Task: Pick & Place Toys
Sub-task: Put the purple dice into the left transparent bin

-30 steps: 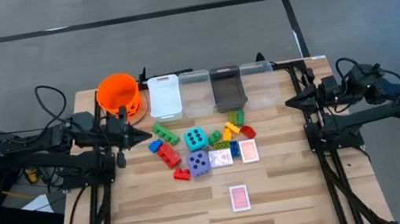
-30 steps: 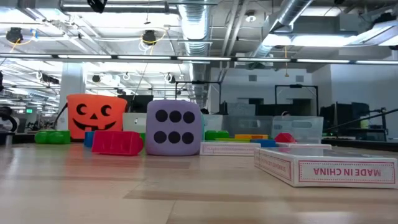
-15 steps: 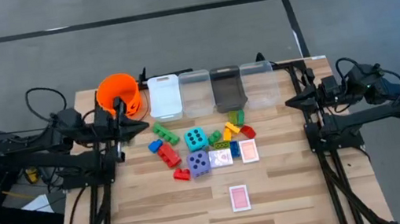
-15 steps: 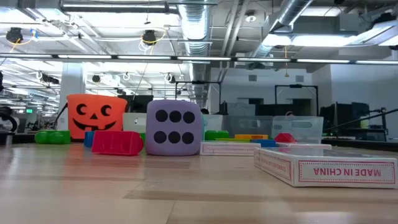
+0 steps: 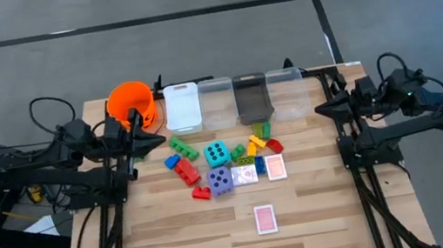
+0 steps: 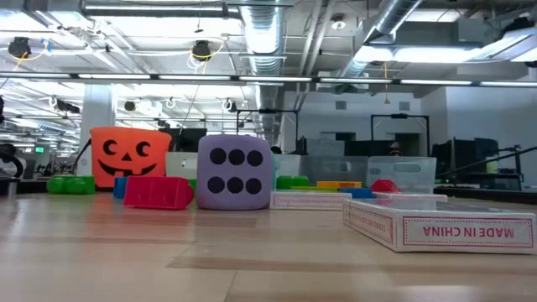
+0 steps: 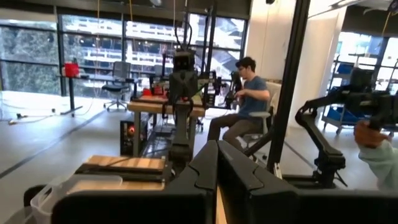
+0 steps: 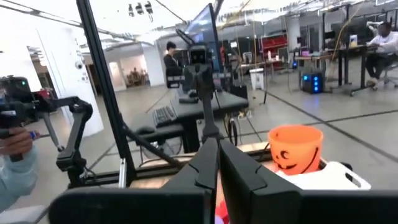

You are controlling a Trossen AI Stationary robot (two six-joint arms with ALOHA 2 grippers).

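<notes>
The toys lie in a cluster at mid-table: a teal die [image 5: 215,152], a purple die [image 5: 220,179] [image 6: 234,172], red bricks [image 5: 186,171] [image 6: 158,192], a green brick [image 5: 182,147], a blue brick [image 5: 172,160], yellow bricks [image 5: 256,143] and pink-backed cards [image 5: 275,167]. One more card [image 5: 265,219] lies apart, nearer the front edge. My left gripper [image 5: 162,138] [image 7: 217,163] hangs shut above the table's left side, beside the orange bucket. My right gripper [image 5: 318,111] [image 8: 218,158] hangs shut above the right side. Both point roughly level toward the middle, holding nothing.
An orange pumpkin bucket [image 5: 131,104] [image 8: 295,148] stands at the far left. Along the far edge stands a row of bins: white [image 5: 183,107], clear [image 5: 217,101], dark [image 5: 251,96], clear [image 5: 285,92]. A person sits beyond the table [image 7: 249,106]. A person's hand [image 8: 15,143] shows nearby.
My left gripper has risen and tipped its fingers upward, from slanting down toward the bricks to about level, staying shut. My right wrist has turned a little in place. The toys have not moved.
</notes>
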